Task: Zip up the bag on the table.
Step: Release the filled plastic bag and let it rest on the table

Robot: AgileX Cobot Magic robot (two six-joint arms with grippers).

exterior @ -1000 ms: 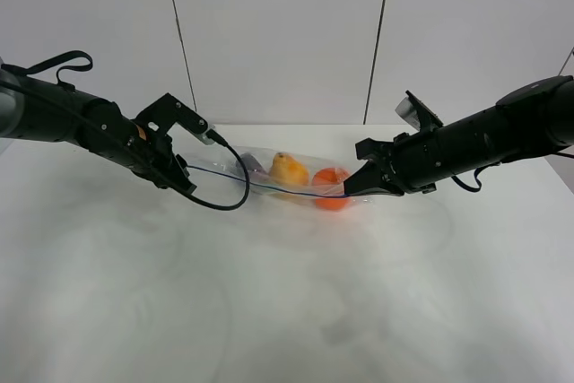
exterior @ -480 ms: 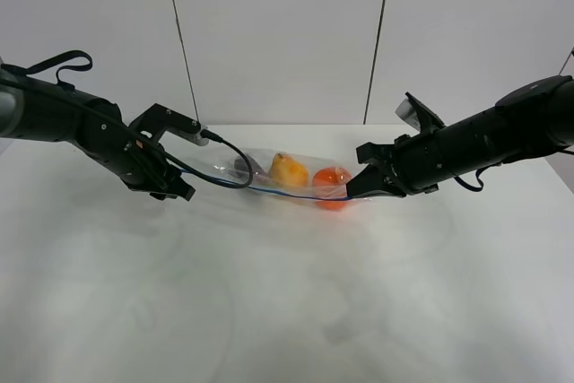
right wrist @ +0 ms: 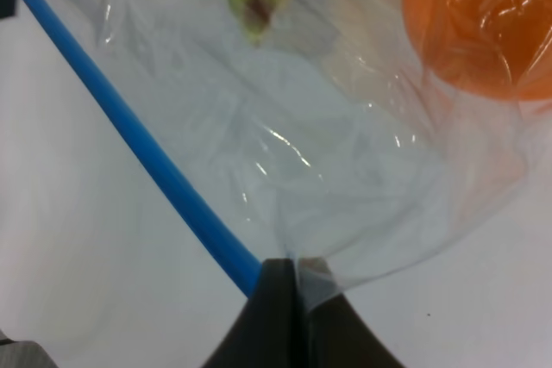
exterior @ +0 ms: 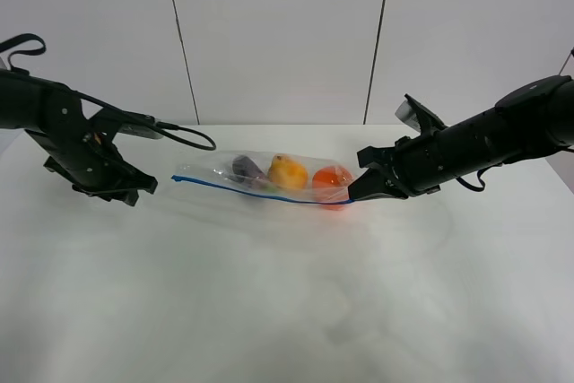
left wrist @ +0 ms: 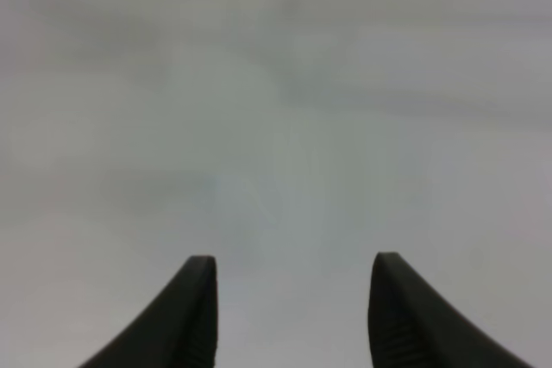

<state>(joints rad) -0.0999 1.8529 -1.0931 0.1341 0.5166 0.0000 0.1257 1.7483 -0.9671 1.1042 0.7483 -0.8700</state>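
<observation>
R wrist: right claw clamped on bag corner | L wrist: left claw apart, empty, over bare worktop

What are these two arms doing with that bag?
They're zipping up a clear bag of fruit on the table. The right hand pinches the bag's corner at one end of the blue zip strip. The left hand hangs open and empty off to the side, not touching the bag. Whether the strip is fully sealed, I can't tell.
</observation>
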